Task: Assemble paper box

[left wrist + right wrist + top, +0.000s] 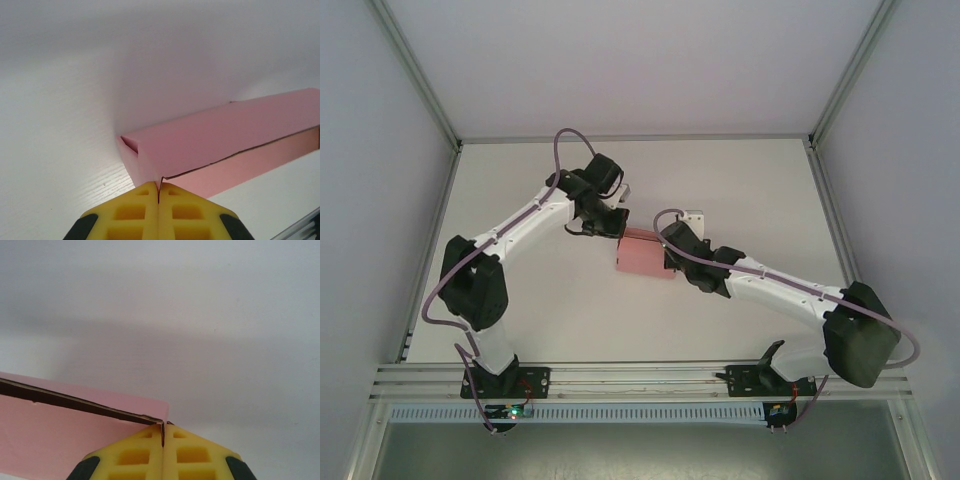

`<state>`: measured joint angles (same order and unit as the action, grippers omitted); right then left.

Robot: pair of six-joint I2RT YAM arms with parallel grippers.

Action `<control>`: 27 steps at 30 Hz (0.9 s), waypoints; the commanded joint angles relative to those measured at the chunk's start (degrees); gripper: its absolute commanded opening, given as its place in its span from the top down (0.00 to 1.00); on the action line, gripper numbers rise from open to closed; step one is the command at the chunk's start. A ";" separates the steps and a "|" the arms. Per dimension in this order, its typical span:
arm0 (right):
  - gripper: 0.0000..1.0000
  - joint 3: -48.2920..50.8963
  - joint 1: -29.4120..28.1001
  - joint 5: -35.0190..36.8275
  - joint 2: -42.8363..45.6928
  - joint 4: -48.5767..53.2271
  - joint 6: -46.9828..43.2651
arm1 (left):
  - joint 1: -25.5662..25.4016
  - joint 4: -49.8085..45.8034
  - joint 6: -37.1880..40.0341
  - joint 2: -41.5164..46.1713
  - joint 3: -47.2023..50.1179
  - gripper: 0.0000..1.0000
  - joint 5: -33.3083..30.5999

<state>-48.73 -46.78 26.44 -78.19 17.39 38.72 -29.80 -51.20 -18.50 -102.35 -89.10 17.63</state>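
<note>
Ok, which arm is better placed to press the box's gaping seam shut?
Probably right: the right gripper is shut on the paper box corner where its seam gapes; the left gripper pinches a tighter corner.

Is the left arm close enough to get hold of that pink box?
Probably yes: the left gripper is shut right on a corner of the pink paper box, nothing in between.

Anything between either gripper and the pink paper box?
Nothing visible. The left gripper is shut on a corner edge of the small pink card box, and the right gripper is shut on a corner at its other end.
</note>
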 commanded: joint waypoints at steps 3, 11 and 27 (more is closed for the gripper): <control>1.00 -0.18 -2.68 -2.81 -3.52 3.94 -0.14 | 1.07 -2.85 -4.22 -1.54 -2.60 1.00 6.52; 1.00 -0.40 -4.39 0.25 -4.98 4.59 -1.36 | 4.80 -3.08 -6.46 -1.47 -2.70 1.00 9.81; 1.00 0.68 -6.42 3.11 -6.78 3.81 -2.08 | 5.74 -1.45 -1.32 1.07 3.74 1.00 8.92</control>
<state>-50.24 -52.31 34.24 -82.46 15.97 37.52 -23.53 -53.54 -23.31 -103.28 -88.55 26.59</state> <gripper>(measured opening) 0.061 0.066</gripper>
